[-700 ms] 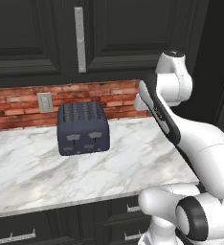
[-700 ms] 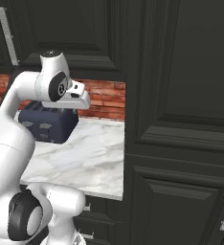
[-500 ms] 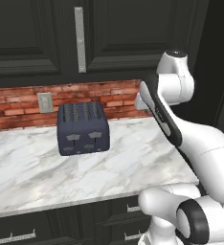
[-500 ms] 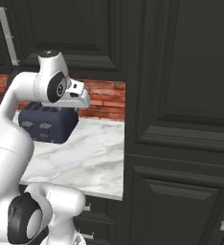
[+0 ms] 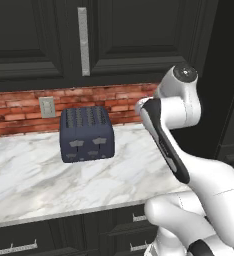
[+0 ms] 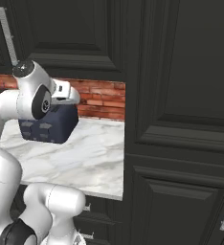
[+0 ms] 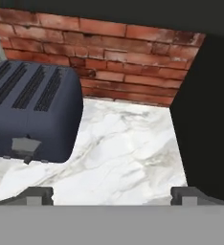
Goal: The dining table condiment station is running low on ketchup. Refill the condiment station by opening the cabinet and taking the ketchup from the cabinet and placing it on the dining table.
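Observation:
The black wall cabinet hangs shut above the counter, its long silver bar handle upright at the door's left edge; the handle also shows at the top left of the right base view. My gripper is open, its two fingertips far apart with nothing between them. It hovers over the marble counter and points at the brick wall, below the cabinet. My white arm bends up in front of the counter's right end. The ketchup is hidden and the dining table is out of view.
A dark blue toaster stands on the narrow marble counter against the red brick wall. A tall black panelled unit closes the counter's right end. Black drawers with short handles lie below.
The arm's upper joint has sunk a little and the hand has shifted slightly. The toaster, counter and cabinet stand as before.

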